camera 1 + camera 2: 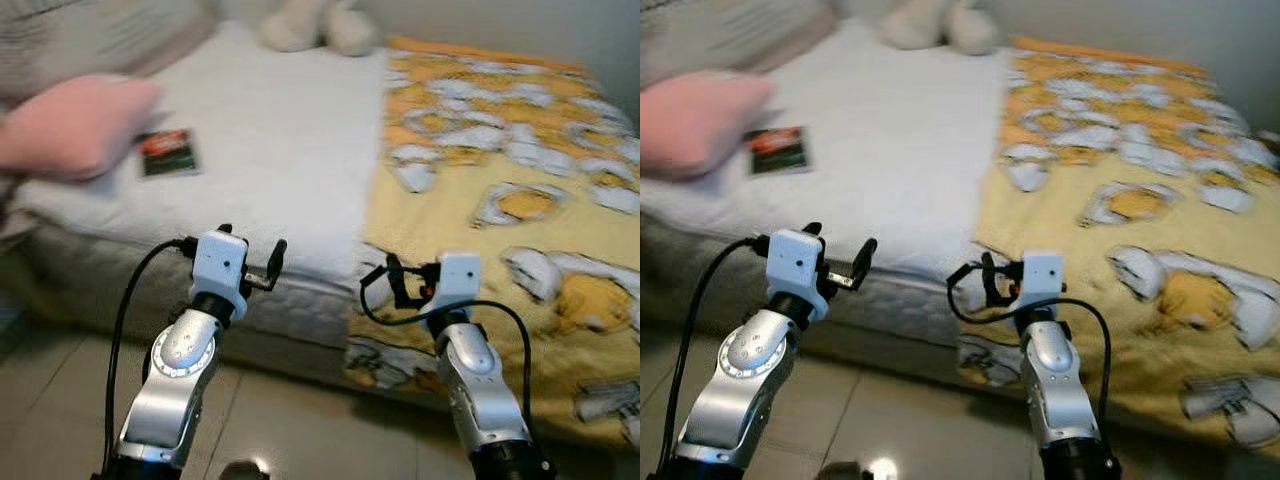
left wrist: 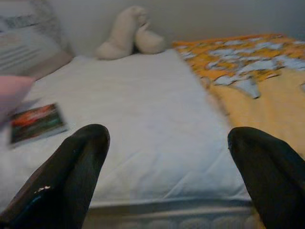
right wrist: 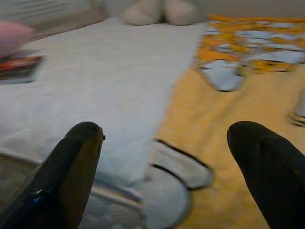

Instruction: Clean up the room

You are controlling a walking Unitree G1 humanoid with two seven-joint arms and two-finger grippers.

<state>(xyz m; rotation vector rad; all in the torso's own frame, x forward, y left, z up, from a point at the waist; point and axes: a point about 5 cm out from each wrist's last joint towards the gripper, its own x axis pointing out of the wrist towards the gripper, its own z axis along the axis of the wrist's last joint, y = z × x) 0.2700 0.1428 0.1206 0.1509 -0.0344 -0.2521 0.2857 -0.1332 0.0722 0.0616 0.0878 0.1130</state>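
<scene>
Left gripper (image 1: 252, 262): nearest, raised over the tiled floor (image 1: 60, 400) just short of the near edge of the bed (image 1: 280, 150); fingers (image 2: 71, 176) spread wide, holding nothing.
Right gripper (image 1: 392, 280): beside it to the right, at the near bed edge where the blanket hangs over; fingers (image 3: 71, 171) spread wide, holding nothing.
Pink pillow (image 1: 75, 125): far left on the bed, lying flat, long axis running left to right.
Booklet (image 1: 167, 152): a flat dark rectangle with red and green print, on the white sheet just right of the pink pillow, its left edge touching or slipping under it, I cannot tell which; long axis runs near to far, tilted slightly.
Striped pillow (image 1: 90, 30): far left corner, behind the pink one.
Plush toy (image 1: 315, 25): cream-coloured, at the far edge of the bed, about the middle.
Blanket (image 1: 500, 180): yellow with white and orange patches, covers the right half of the bed, draping over the near edge.
Containers: none visible.
</scene>
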